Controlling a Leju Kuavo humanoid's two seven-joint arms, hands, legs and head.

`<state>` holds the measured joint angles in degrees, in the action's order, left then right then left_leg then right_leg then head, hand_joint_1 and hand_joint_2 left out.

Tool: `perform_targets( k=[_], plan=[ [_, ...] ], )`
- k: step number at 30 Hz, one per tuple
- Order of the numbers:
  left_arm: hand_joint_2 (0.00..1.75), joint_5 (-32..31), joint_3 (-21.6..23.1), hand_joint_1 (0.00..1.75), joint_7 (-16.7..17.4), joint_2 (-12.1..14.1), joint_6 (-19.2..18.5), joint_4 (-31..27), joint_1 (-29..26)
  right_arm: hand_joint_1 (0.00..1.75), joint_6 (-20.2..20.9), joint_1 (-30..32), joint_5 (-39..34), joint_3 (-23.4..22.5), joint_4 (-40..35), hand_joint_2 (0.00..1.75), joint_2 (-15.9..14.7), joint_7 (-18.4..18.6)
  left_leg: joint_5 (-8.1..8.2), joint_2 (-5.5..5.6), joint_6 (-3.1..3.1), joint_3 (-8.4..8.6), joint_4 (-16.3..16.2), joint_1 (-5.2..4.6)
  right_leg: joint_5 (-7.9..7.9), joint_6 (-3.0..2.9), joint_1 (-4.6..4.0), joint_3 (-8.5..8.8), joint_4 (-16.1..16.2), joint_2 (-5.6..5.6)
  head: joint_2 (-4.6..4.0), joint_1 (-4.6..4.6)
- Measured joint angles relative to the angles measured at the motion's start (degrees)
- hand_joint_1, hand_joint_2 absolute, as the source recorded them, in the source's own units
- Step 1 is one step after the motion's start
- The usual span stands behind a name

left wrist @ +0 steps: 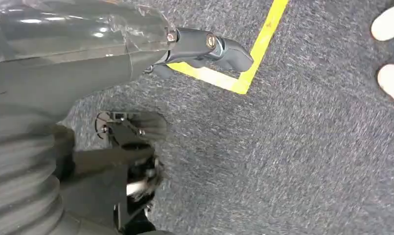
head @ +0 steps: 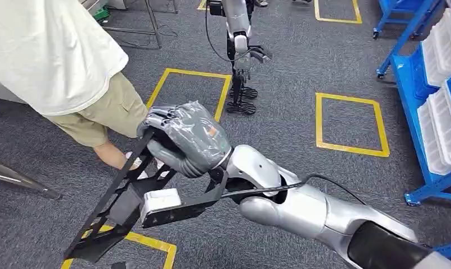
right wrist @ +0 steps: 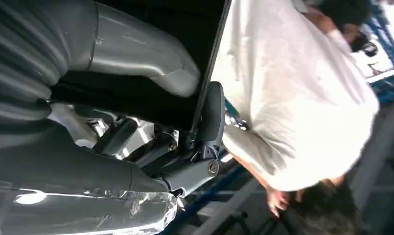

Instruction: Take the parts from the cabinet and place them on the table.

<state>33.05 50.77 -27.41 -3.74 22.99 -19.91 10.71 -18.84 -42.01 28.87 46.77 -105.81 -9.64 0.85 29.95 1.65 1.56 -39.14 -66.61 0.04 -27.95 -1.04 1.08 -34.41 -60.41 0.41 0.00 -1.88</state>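
Gripping one black part [head: 122,207], the right hand [head: 186,143] is clenched around its upper end, fingers wrapped over a flat black bar. This is a long framed piece, and its long axis slants away from the hand, downward toward the floor and across to the robot's left. From the right wrist view the thumb [right wrist: 150,63] presses on the flat black face while a dark fingertip [right wrist: 212,115] hooks over its edge, so the grasp looks firm, though that is a judgement.

The left hand [left wrist: 204,46] hangs low over grey carpet [left wrist: 307,161], its dark fingers stretched out with nothing between them. It sits well apart from the part, so the right arm is the only one placed to carry it.

Counted: one part held, one person [head: 55,56] in a pale shirt and khaki shorts standing just beyond the hand, one other robot [head: 240,50] farther off, blue racks with white bins [head: 441,112] away on the right-arm side. No desk shows from here, so the placing is not yet done; the hand probably needs turning toward it first.
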Motion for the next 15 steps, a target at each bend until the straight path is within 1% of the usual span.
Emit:
perform_targets(
  k=[1,2,3,4,5,6,7,8,9,11,12,13,14,15],
  plan=[
    [1.75,0.0,0.0,0.0,0.0,0.0,0.0,0.0,0.05,1.75,-0.33,0.04,0.17,0.0,0.0,1.75,0.0,0.0,1.88,-0.66,0.22,-2.17,-4.41,0.19,-0.15,-0.24,-0.17,0.11,-0.01,-0.7,0.0,0.02],
    [1.75,0.0,0.0,0.0,0.0,0.0,0.0,0.0,-0.01,1.75,-0.37,0.12,0.28,0.0,0.0,1.75,0.0,0.0,3.23,-0.94,0.36,-4.28,-8.48,0.39,-0.3,-0.39,-0.29,0.18,-0.02,-1.45,0.0,0.02],
    [1.75,-0.02,0.0,0.0,0.02,0.0,-0.02,0.02,-0.13,1.75,-0.39,0.14,0.35,0.0,0.0,1.75,0.0,-0.02,3.39,-1.06,0.46,-5.45,-10.51,0.51,-0.43,-0.43,-0.38,0.25,-0.05,-2.12,0.0,0.02],
    [1.75,-0.09,0.0,0.0,0.09,0.0,-0.04,0.02,-0.2,1.75,-0.41,0.14,0.33,0.0,0.0,1.75,0.0,0.0,2.25,-1.08,0.39,-5.1,-9.63,0.57,-0.58,-0.38,-0.41,0.41,-0.05,-2.74,0.0,0.02],
    [1.75,-0.13,0.0,0.0,0.17,0.0,-0.04,0.02,-0.22,1.75,-0.44,0.13,0.35,0.0,0.0,1.75,0.0,0.0,0.07,-1.18,0.24,-3.51,-6.31,0.57,-0.75,-0.31,-0.44,0.66,-0.05,-3.31,0.0,0.02],
    [1.75,-0.15,0.0,0.0,0.22,0.02,-0.04,0.02,-0.21,1.75,-0.44,0.12,0.35,0.0,0.0,1.75,0.0,0.0,-2.72,-1.5,-0.01,-0.73,-0.9,0.49,-1.01,-0.21,-0.44,1.08,-0.04,-3.87,0.0,0.04],
    [1.75,-0.2,0.0,0.0,0.24,0.02,-0.04,0.02,-0.17,1.75,-0.44,0.07,0.35,-0.02,-0.02,1.75,0.0,0.0,-5.21,-2.51,-0.32,2.28,4.85,0.35,-1.3,-0.06,-0.44,1.57,-0.01,-4.39,0.0,0.07],
    [1.75,-0.2,0.0,0.0,0.31,0.02,-0.04,0.02,-0.07,1.75,-0.44,0.05,0.35,-0.04,-0.02,1.75,0.0,0.0,-3.97,-4.24,-0.77,3.0,6.5,-0.21,-1.42,0.07,-0.45,1.78,0.23,-4.8,0.0,-0.02],
    [1.75,-0.26,0.0,0.0,0.33,0.02,-0.07,0.0,-0.04,1.75,-0.44,0.02,0.35,-0.13,-0.02,1.75,0.0,0.0,-4.49,-4.04,-1.09,2.98,7.2,-0.58,-1.59,0.35,-0.73,1.79,0.18,-5.05,0.0,0.02],
    [1.75,-0.35,0.0,0.0,0.46,0.02,-0.15,0.02,-0.13,1.75,-0.48,0.03,0.35,-0.37,-0.02,1.75,0.0,0.0,-4.32,-3.18,-1.58,2.8,7.06,-0.88,-1.69,0.83,-0.44,1.99,0.49,-5.68,0.0,-0.02],
    [1.75,-0.5,0.0,0.0,0.59,0.2,-0.17,0.02,-0.12,1.75,-0.48,0.03,0.35,-0.52,-0.02,1.75,0.02,0.0,-4.41,-2.71,-1.87,2.9,7.39,-1.02,-1.69,1.2,-0.35,2.29,0.73,-6.1,0.0,0.04],
    [1.75,-0.59,0.0,0.0,0.61,0.2,-0.2,0.02,-0.13,1.75,-0.48,0.04,0.35,-0.68,-0.13,1.75,0.02,0.04,-4.92,-2.21,-2.39,3.7,8.53,-0.09,-2.3,1.57,-0.19,2.45,0.4,-5.64,0.0,0.02],
    [1.75,-0.63,0.0,0.0,0.66,0.22,-0.2,0.02,-0.02,1.75,-0.48,0.05,0.37,-0.77,-0.18,1.75,0.0,0.13,-5.05,-1.96,-2.5,4.04,8.93,-0.32,-3.01,1.66,-0.16,2.05,-0.99,-3.34,0.0,0.04],
    [1.75,-0.61,-0.02,0.0,0.77,0.22,-0.2,0.02,0.13,1.75,-0.57,-0.11,0.41,-0.81,-0.26,1.75,0.0,0.13,-5.02,-1.71,-2.81,4.09,8.94,-0.31,-4.91,1.48,-0.18,0.43,-4.35,-1.8,0.0,-0.15]
  ],
)
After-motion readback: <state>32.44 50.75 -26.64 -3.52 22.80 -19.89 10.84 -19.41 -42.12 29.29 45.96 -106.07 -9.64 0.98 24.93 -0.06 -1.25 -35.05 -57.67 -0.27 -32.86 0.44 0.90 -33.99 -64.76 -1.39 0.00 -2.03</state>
